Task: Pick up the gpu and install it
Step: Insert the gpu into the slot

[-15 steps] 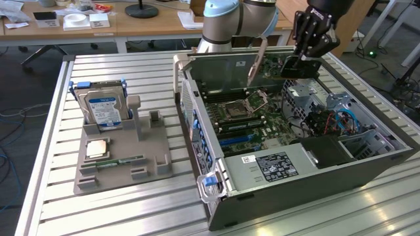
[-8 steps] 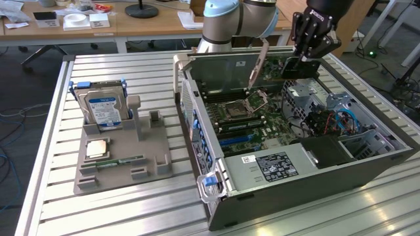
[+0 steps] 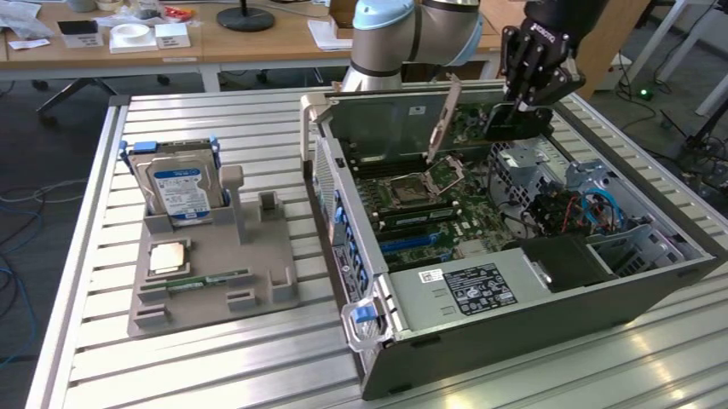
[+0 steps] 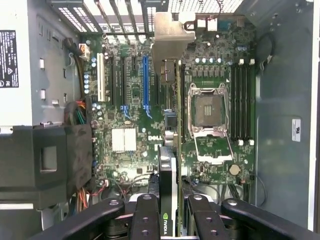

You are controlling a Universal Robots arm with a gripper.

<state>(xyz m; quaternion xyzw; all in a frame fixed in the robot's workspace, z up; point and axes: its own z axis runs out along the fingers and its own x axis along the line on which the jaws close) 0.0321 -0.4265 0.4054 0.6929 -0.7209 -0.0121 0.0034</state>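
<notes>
Green-edged, black-faced gpu (image 4: 167, 175) is clamped in the claw (image 4: 172, 212) and hangs edge-down below it over the motherboard (image 4: 125, 165). Its long axis parallels the blue slot (image 4: 145, 82), which lies slightly aside.

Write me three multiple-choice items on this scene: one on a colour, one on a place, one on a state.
1. The label on the hard drive in the gray holder is: A) red, B) blue and white, C) yellow.
2. The gpu is: A) in the gray holder, B) already installed, C) held by the gripper above the computer case.
3. The computer case is: A) open, motherboard exposed, B) closed by a panel, C) lying upside down.
Answers: 1 B, the label shows blue and white; 2 C, the gripper clamps the card over the case; 3 A, the board lies bare.
</notes>
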